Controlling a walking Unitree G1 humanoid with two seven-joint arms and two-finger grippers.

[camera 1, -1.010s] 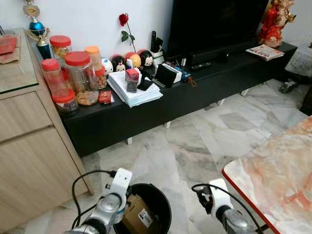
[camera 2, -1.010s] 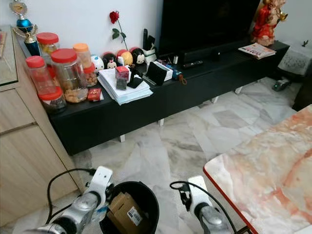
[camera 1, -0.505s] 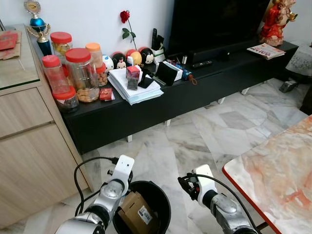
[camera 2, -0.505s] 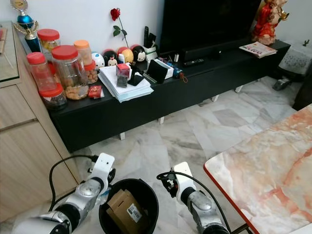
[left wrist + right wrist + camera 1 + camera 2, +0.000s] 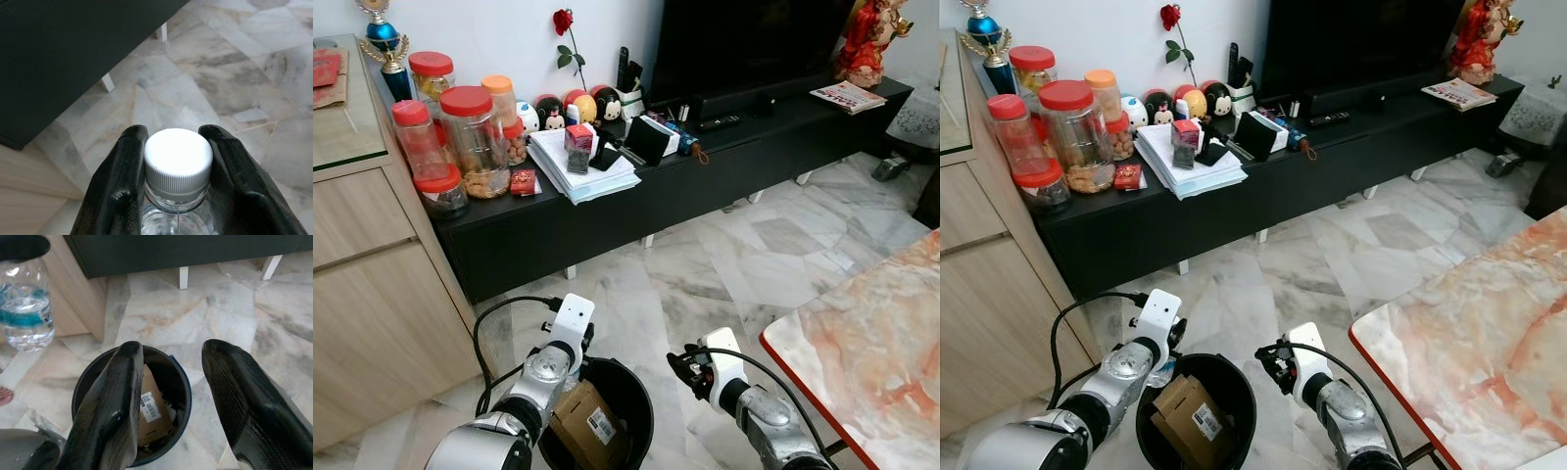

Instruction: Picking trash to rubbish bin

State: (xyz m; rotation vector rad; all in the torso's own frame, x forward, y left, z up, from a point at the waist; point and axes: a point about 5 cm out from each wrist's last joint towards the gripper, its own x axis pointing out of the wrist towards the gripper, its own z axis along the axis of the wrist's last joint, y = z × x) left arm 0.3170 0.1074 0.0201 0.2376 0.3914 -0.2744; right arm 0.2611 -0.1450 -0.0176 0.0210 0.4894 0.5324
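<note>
A black round rubbish bin (image 5: 644, 409) stands on the marble floor just in front of me, with a brown cardboard box (image 5: 583, 428) inside it. My left gripper (image 5: 178, 134) is shut on the neck of a clear plastic bottle (image 5: 178, 157) with a white cap, held at the bin's left rim. In the right wrist view the bottle (image 5: 24, 308) shows a blue label beside the bin (image 5: 187, 399). My right gripper (image 5: 173, 350) is open and empty, hanging to the right of the bin and pointing at it.
A low black TV cabinet (image 5: 607, 220) with jars (image 5: 475, 142), papers (image 5: 582, 171) and small ornaments runs along the wall ahead. A wooden cabinet (image 5: 372, 264) stands close on the left. A marble-patterned table (image 5: 871, 343) with a red edge is on the right.
My left gripper has lifted a little with the bottle, staying at the bin's left rim. My right gripper has come up and in toward the bin's right side. The camera shifted slightly.
</note>
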